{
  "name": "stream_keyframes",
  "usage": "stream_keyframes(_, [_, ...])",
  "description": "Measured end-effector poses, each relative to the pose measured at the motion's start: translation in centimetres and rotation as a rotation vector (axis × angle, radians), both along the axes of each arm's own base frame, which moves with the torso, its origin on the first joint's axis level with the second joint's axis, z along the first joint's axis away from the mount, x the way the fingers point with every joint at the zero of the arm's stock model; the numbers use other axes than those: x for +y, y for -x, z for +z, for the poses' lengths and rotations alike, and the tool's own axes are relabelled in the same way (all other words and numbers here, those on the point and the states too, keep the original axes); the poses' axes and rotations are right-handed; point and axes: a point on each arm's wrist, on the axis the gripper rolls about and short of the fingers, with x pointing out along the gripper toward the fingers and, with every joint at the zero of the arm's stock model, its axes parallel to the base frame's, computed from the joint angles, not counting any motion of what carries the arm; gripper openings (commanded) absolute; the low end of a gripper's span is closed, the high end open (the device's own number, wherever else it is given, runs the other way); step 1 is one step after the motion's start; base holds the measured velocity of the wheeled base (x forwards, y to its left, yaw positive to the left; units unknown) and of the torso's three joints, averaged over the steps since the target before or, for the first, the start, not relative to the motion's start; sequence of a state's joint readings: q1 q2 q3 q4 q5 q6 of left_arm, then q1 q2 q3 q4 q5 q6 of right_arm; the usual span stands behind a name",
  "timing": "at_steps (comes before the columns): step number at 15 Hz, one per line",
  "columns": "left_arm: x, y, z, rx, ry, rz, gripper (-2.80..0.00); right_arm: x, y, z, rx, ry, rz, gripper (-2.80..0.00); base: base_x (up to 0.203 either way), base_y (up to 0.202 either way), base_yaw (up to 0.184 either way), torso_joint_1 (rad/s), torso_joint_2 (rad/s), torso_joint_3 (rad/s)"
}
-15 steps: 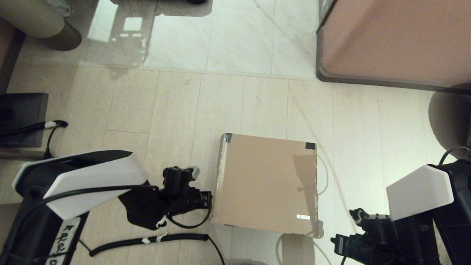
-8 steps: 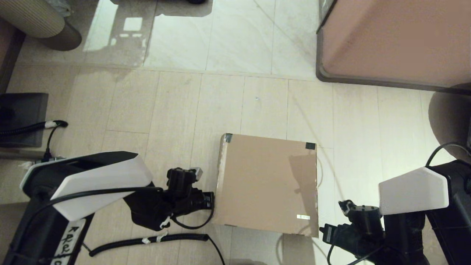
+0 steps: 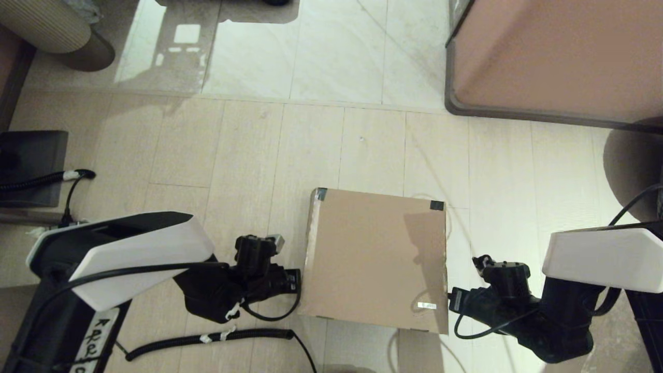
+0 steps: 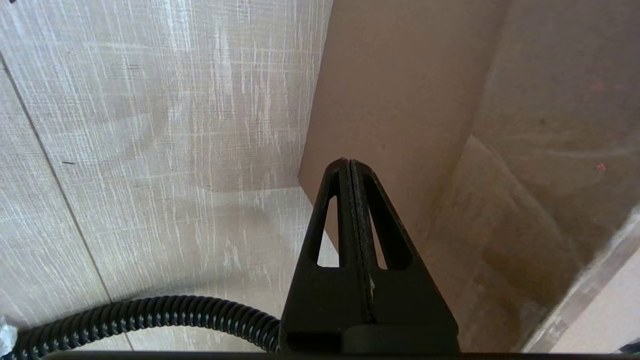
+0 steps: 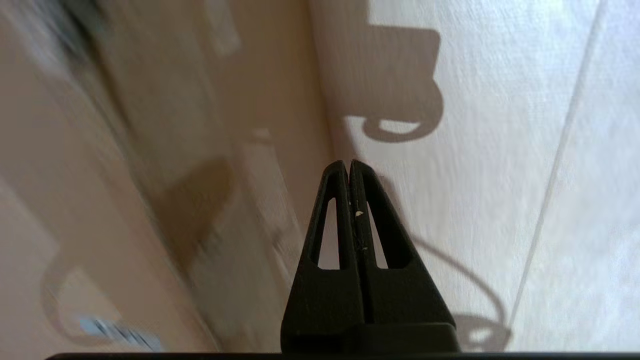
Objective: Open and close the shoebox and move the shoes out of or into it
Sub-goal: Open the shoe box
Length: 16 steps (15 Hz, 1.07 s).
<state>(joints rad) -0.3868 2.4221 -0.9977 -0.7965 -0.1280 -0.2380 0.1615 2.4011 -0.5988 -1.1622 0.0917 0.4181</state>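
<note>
The shoebox [image 3: 375,256] lies flat on the floor with its lid down, dark tape on the two far corners and a small white label [image 3: 428,305] near the front right. The shoes are hidden. My left gripper [image 3: 298,280] is shut, its tip at the box's left wall near the front corner; the left wrist view shows the shut gripper [image 4: 347,161] against the cardboard of the shoebox [image 4: 400,90]. My right gripper [image 3: 450,300] is shut, low beside the box's right wall. In the right wrist view the gripper [image 5: 348,162] sits just off the shoebox [image 5: 150,150].
A large pinkish-brown cabinet [image 3: 559,57] stands at the far right. A dark box [image 3: 31,166] with cables sits at the left, and a black coiled cable [image 3: 207,339] lies on the floor in front of the left arm. Bare floor stretches beyond the box.
My right arm has swung left and forward, bringing its shut gripper to the box's right side. The left arm has hardly moved. The box has not moved.
</note>
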Motion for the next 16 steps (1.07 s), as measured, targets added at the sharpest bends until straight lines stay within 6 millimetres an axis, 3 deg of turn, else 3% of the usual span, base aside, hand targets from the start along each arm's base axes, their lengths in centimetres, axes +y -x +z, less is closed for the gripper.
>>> stream_keyframes(6, [-0.9, 0.6, 0.1, 0.044, 0.014, 0.001, -2.8, 1.6, -1.5, 0.9, -0.015, -0.01, 0.033, -2.8, 0.0, 0.0, 0.0, 0.0, 0.0, 0.0])
stream_keyframes(16, [-2.1, 2.6, 2.5, 0.067, 0.052, -0.009, -2.8, 2.0, -0.4, 5.3, 0.008, -0.149, -0.014, -2.8, 0.0, 0.0, 0.0, 0.0, 0.0, 0.0])
